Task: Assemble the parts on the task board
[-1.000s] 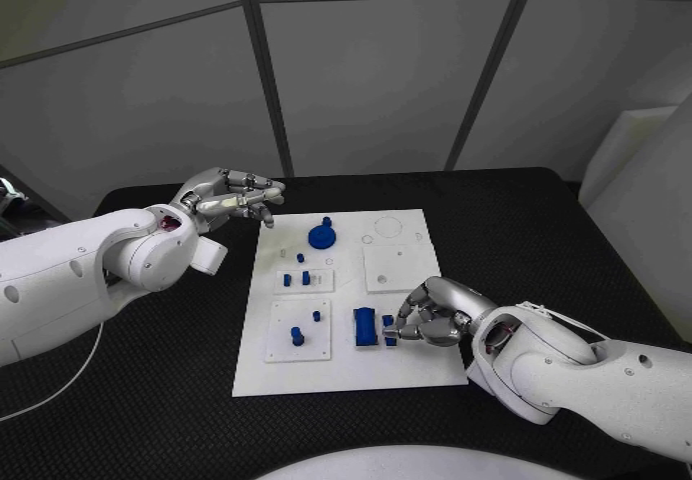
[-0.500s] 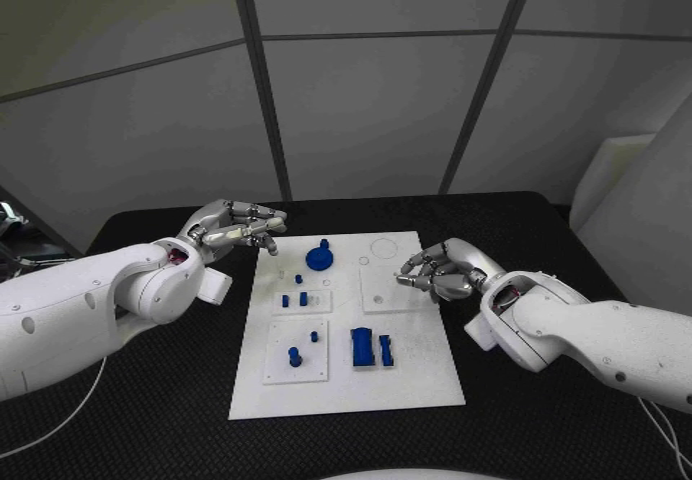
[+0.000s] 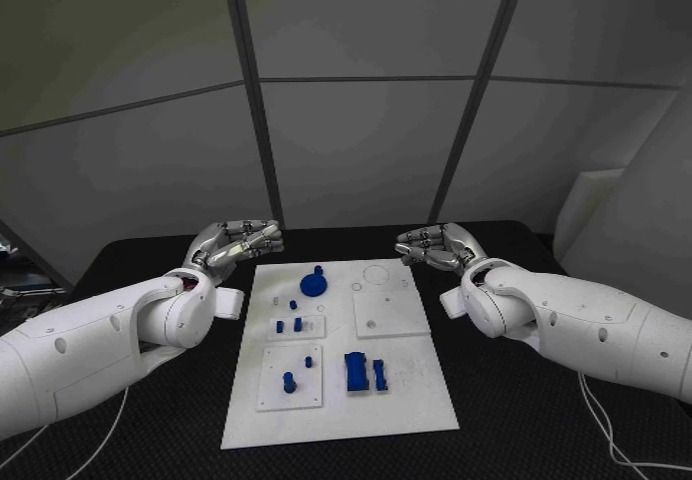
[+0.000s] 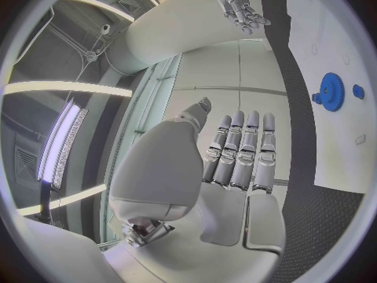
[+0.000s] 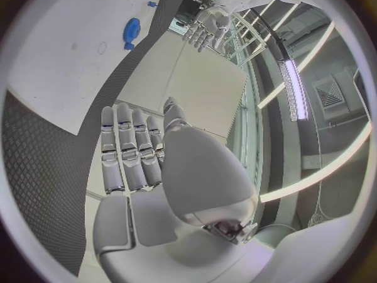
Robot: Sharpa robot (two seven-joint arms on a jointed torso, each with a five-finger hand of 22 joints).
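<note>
The white task board [image 3: 397, 400] lies in the middle of the black table. On it a blue gear [image 3: 316, 283] sits near the far end, small blue pegs [image 3: 289, 325] stand in a raised plate, and two blue blocks [image 3: 364, 372] stand side by side near the front. My left hand [image 3: 238, 240] hovers off the board's far left corner, fingers apart, holding nothing. Off the far right corner my right hand [image 3: 437, 245] is also empty. The left wrist view shows my left hand [image 4: 239, 151], the gear [image 4: 332, 92] and the board [image 4: 330, 44]. The right wrist view shows my right hand [image 5: 134, 157] and the gear [image 5: 131, 29].
Black table mat [image 3: 534, 400] surrounds the board on all sides. A second raised plate [image 3: 293, 378] with blue pegs sits at the board's front left. Grey wall panels stand behind the table. A white block [image 3: 577, 215] stands at the far right.
My right hand has let go by the blue blocks and moved away to the board's far right corner. The camera has tilted up. My left hand has barely moved.
</note>
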